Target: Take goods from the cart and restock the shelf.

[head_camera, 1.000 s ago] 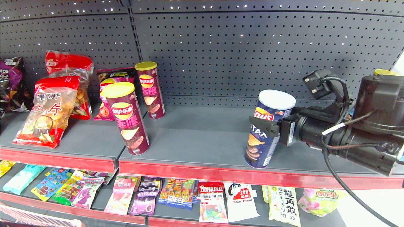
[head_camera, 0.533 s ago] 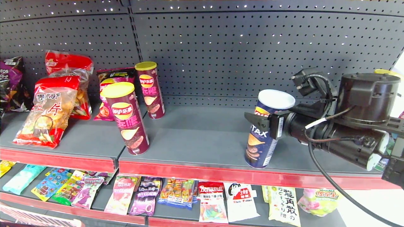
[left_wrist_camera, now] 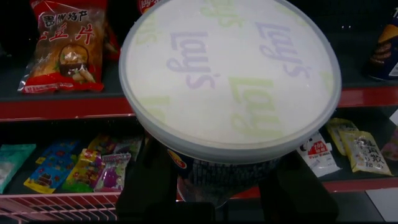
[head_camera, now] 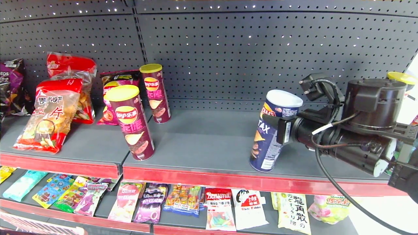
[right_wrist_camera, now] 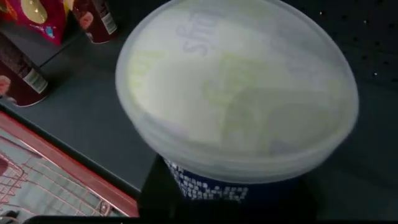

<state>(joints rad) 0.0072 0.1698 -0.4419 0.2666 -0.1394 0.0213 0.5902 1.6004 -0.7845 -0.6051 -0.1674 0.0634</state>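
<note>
The right gripper [head_camera: 273,126] is clamped around the blue chip can [head_camera: 264,150], which tilts with its base by the near edge of the shelf [head_camera: 202,143]. It should right the can and seat it flat before letting go. The left gripper [left_wrist_camera: 221,186] grips a second can [left_wrist_camera: 230,74].

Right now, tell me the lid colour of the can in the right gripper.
White lid on a dark blue can; clearest in the head view.

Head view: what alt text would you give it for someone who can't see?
A robot's right gripper has its jaws closed around a blue chip can with a white lid, at the front of a grey store shelf. Two maroon cans with yellow lids and snack bags sit farther left; small packets lie on the shelf below.
</note>
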